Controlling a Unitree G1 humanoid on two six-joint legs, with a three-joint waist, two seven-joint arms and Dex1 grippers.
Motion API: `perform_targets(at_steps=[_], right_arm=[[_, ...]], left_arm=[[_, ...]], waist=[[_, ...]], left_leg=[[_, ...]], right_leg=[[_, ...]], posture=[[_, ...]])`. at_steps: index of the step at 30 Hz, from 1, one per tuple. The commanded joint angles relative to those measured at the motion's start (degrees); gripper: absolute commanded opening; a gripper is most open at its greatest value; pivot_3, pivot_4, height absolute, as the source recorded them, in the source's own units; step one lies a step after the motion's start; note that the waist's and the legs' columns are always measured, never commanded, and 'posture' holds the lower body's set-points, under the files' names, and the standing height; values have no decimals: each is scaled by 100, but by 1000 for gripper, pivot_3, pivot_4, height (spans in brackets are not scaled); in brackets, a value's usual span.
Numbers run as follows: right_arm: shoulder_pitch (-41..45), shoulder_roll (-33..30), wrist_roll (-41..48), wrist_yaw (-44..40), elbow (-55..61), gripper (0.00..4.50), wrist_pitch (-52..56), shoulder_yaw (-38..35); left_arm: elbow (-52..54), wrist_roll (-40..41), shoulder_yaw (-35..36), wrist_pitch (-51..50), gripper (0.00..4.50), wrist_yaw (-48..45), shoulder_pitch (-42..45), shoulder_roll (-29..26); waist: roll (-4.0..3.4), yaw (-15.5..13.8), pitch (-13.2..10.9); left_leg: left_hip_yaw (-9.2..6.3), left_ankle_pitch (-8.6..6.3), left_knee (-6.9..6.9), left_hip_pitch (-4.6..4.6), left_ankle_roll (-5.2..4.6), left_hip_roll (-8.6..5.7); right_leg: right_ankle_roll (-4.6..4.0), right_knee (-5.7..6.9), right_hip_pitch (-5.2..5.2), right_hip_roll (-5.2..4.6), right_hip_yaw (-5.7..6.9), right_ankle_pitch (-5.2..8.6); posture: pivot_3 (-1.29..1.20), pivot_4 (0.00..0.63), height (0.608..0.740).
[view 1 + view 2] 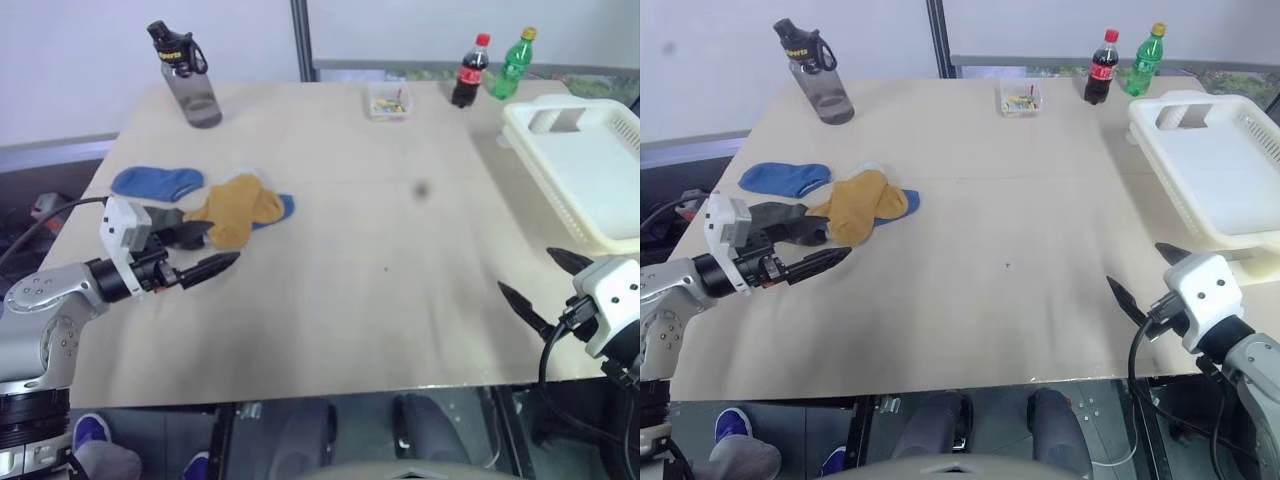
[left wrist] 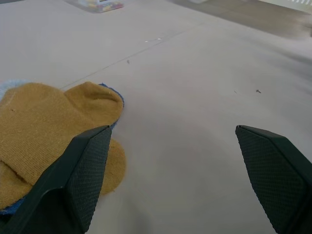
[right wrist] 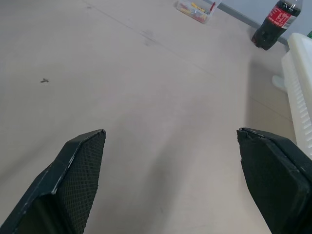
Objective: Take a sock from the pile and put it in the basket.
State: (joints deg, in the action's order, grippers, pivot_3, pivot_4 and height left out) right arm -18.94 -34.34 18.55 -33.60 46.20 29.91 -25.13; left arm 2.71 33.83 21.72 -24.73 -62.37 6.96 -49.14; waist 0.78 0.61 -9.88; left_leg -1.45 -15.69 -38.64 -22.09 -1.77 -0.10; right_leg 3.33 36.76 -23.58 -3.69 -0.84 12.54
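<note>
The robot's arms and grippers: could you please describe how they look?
Both arms are silver-grey metal with black joints. Each ends in a white boxy housing with a black cable looping to it. The left gripper and right gripper each carry two black pointed fingers, whose inner faces are finely textured.

Basket – right side cut off by the frame edge. Small clear box at the far edge: coloured contents too small to identify. Mustard sock lies over a blue sock – most of that one hidden
</note>
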Motion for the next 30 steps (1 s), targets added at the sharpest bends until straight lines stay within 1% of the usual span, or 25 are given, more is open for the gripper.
perform_targets(at_steps=[1, 4, 5, 11, 14, 16, 18, 21, 25, 28, 30], right_arm=[[106, -90, 88, -21, 86, 4495, -79, -96], [350, -109, 154, -6, 21, 4495, -60, 89], [391, -99, 187, -9, 30, 4495, -46, 133], [623, -134, 199, 14, -51, 4495, -88, 418], [874, -137, 157, 52, -145, 4495, -109, 673], [1070, -102, 110, 105, -192, 4495, -114, 914], [1233, -52, 17, 182, -228, 4495, -145, 1152], [1390, 17, -69, 274, -264, 4495, -159, 1386], [1547, 61, -103, 291, -332, 4495, -211, 1583], [1711, 88, 14, 166, -383, 4495, -333, 1715], [1787, 92, 71, 83, -415, 4495, -420, 1777]], left_arm=[[397, 119, -24, -88, 4364, 231, 25, 155], [782, 69, -199, -229, 4364, 775, -2, 536], [848, 52, -204, -225, 4364, 828, -31, 585], [1244, -3, -250, -432, 4364, 1679, -59, 974], [1432, -167, -301, -803, 4364, 2569, 23, 1266], [1500, -66, -273, -1231, 4364, 3136, 135, 1520], [1679, -222, -217, -1399, 4364, 3905, 188, 1893], [2195, -634, -278, -1547, 4364, 4667, -89, 2162], [2749, -401, -38, -2051, 4364, 5243, -569, 2612], [2920, -17, 351, -2386, 4364, 5821, -627, 3220], [2969, 185, 533, -2588, 4364, 6034, -601, 3426]], waist=[[0, 0, 0], [2, -3, 0], [6, -2, -2], [8, -2, -3], [7, 1, -3], [8, -2, -3], [8, -2, -3], [22, 2, -9], [22, 2, -10], [24, -22, -11], [26, -35, -10]], left_leg=[[0, 0, 0, 0, 0, 0], [5, 0, -1, 1, 0, 1], [5, 0, -1, 1, 0, 1], [5, -1, 1, 1, 0, 11], [9, -1, 0, 3, 0, 10], [7, 0, 0, 6, 0, 11], [5, 0, 0, 6, 0, 10], [3, 0, 0, 2, 1, 9], [5, -1, 1, 2, 2, 9], [3, -1, 0, 2, 2, 9], [-3, -1, -1, 3, 2, 9]], right_leg=[[0, 0, 0, 0, 0, 0], [2, -1, 2, 0, -5, -1], [20, 0, 1, -1, -6, -12], [19, 0, 0, 9, -5, -13], [20, 0, 1, 9, -9, -13], [20, 1, 1, 10, -8, -14], [20, 4, 1, 12, -6, -14], [19, 2, 1, 12, -7, -15], [18, 0, 0, 9, -11, -15], [18, 0, 0, 8, -7, -15], [18, 2, 2, 9, -1, -15]], posture=[[0, 150, 740], [0, 150, 740], [0, 150, 740], [0, 150, 740], [0, 150, 740], [0, 150, 740], [0, 150, 740], [0, 150, 740], [0, 150, 740], [0, 150, 740], [0, 150, 740]])
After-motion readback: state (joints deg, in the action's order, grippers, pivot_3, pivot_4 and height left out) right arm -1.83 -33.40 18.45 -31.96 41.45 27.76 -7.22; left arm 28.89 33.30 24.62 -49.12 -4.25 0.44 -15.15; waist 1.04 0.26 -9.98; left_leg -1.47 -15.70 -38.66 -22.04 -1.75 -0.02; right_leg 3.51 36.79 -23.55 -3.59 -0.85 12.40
